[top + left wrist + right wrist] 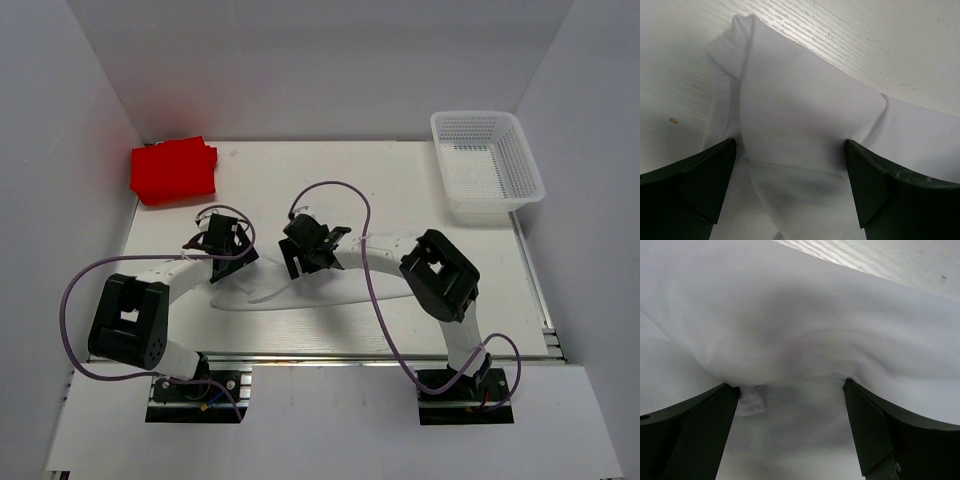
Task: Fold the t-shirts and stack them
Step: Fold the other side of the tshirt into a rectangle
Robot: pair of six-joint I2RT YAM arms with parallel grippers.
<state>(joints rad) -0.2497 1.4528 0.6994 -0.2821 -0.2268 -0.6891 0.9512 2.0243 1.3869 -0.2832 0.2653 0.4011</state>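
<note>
At mid-table, shows left gripper point(228, 246) and right gripper point(309, 249) pressed low on white shirt point(800, 115), jaws of both spread wide, cloth bunched between, apparently for pinching a fold. Shows red shirt point(173, 170) folded at far-left corner, likely as stack base.

Top view looks down from behind; both wrist views sit close over the white t-shirt point(800, 110).
</note>
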